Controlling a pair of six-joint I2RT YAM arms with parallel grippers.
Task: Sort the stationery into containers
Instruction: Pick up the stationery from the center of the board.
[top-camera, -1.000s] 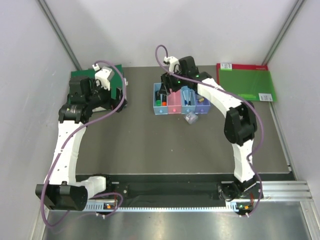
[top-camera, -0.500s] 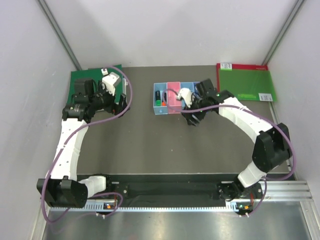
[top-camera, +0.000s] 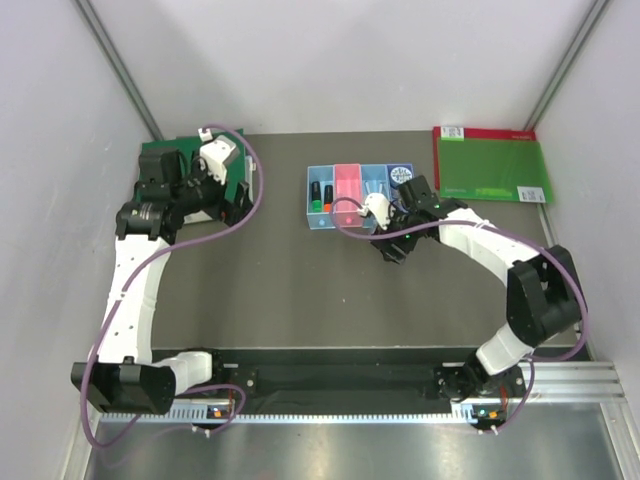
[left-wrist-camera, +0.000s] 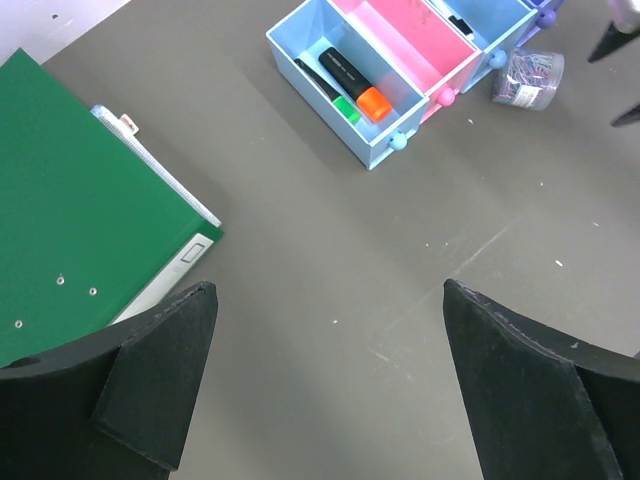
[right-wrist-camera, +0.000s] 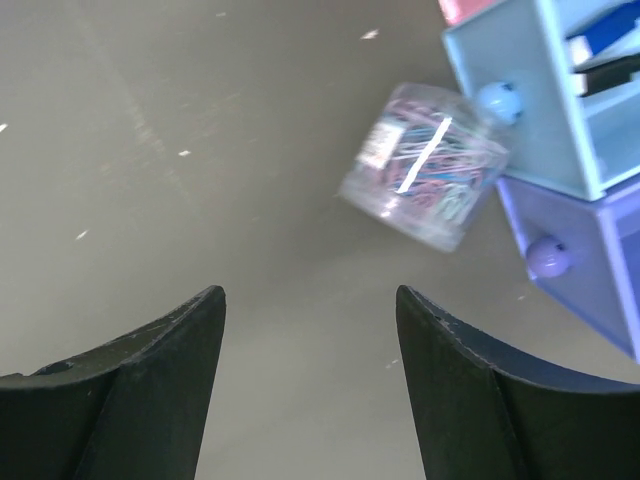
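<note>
The row of four trays (top-camera: 347, 180) stands at mid-table. Its left light-blue tray (left-wrist-camera: 300, 25) holds the green-capped highlighter (left-wrist-camera: 330, 90) and the orange-capped highlighter (left-wrist-camera: 355, 85). The pink tray (left-wrist-camera: 410, 35) looks empty. A blue-white pen (right-wrist-camera: 600, 35) lies in the third tray (right-wrist-camera: 520, 100). The round tin (top-camera: 402, 176) sits at the purple end tray (right-wrist-camera: 590, 270). The clear clip box (right-wrist-camera: 425, 180) lies on the table touching the tray fronts, also in the left wrist view (left-wrist-camera: 528, 78). My right gripper (right-wrist-camera: 308, 292) is open just short of it. My left gripper (left-wrist-camera: 325, 380) is open and empty. The tan block is out of view.
A green folder (left-wrist-camera: 70, 200) lies at the far left under my left arm (top-camera: 190, 195). A flat green red-edged board (top-camera: 492, 163) lies at the far right. White walls enclose the table on three sides.
My right gripper has come off the trays and down to the table in front of them, by the clip box. The tin now shows at the end tray. My left arm has barely shifted.
</note>
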